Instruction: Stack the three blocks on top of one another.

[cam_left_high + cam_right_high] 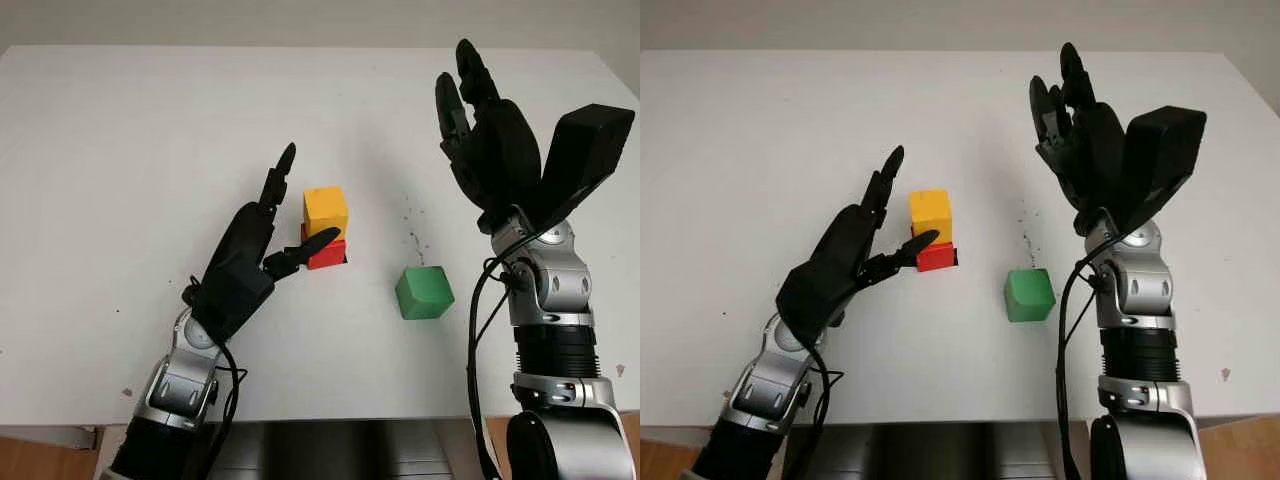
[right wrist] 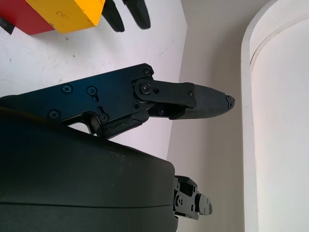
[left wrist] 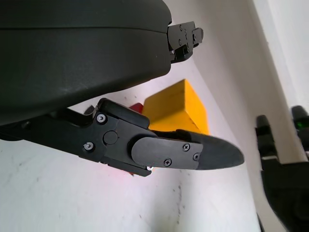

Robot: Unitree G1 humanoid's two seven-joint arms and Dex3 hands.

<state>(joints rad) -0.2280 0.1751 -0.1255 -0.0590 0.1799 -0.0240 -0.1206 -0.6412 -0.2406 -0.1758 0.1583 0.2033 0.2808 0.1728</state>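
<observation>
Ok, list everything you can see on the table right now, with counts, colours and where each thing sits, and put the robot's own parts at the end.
Yellow block: one, yellow, stacked on the red block, near the table's middle.
Red block: one, red, under the yellow block, on the table.
Green block: one, green, alone on the table, nearer the right hand's side of the stack.
Table: one, white, with a few dark specks.
Left hand: one, black, open, beside the stack.
Right hand: one, black, open, raised beyond the green block.
</observation>
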